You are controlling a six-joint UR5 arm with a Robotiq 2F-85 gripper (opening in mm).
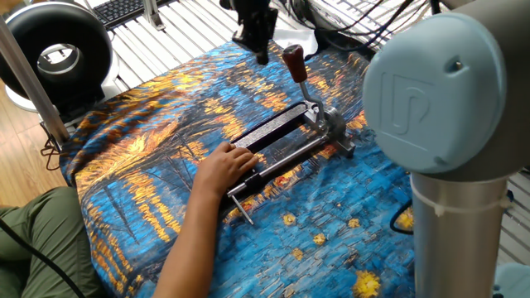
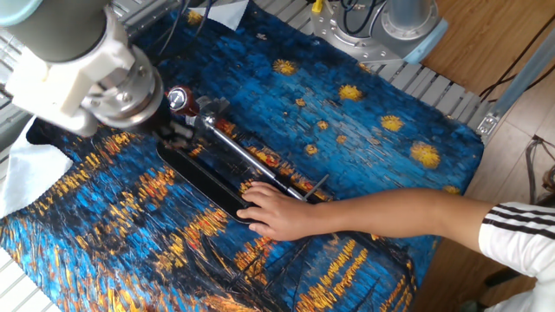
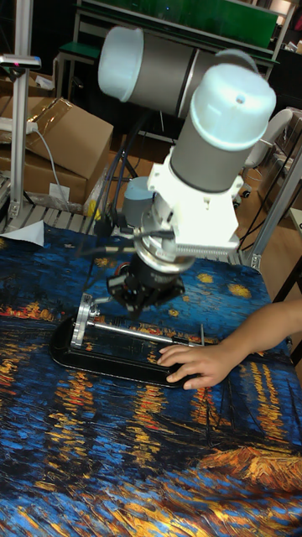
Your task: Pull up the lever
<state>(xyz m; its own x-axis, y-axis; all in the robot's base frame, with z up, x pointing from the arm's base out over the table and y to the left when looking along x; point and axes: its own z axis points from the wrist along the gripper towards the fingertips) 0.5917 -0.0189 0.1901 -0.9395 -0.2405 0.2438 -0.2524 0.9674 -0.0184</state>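
- The lever (image 1: pixel 298 76) is a short silver metal arm topped with a reddish-brown rounded knob.
- It stands nearly upright, tilted a little, knob uppermost, rising from the grey metal head at one end of the black clamp.
- In the other fixed view only the knob (image 2: pixel 179 99) and a bit of the arm show, just beside the robot's wrist.
- It sits toward the far edge of the table, over the blue and orange painted cloth.
- In the tall fixed view the lever is hidden.
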